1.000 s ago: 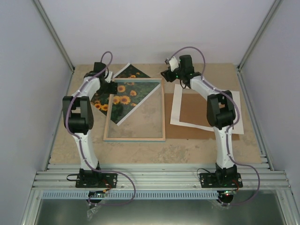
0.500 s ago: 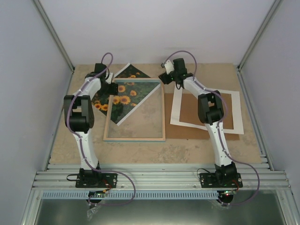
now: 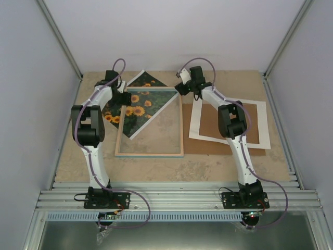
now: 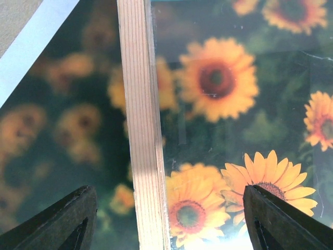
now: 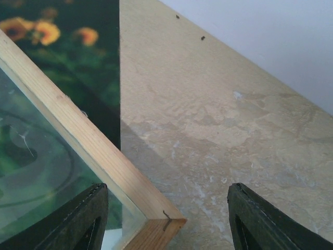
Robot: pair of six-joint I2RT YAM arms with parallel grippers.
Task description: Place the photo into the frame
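Photo [image 3: 138,110] lies skewed at the far left of the table [image 3: 156,167], under the frame [image 3: 149,154], which is wood side up. The frame rails cross over it. Its far corner and left part stick out past the rails, and my left arm hides some of that left part in the top view. Left of the rail the print is blurred in the left wrist view, sharper through the pane. Can't tell if it touches the pane.

Left gripper [image 4: 167,195] is spread wide, holding nothing, one finger either side of the frame's left rail. The finger bases are cut off at the picture edge.

Right gripper [image 5: 167,190] is also wide and empty, over the frame's far right corner.

To the right, right beside the frame, a white mat [image 3: 195,122] lies on a brown backing board [image 3: 218,122]. My right arm crosses over both.
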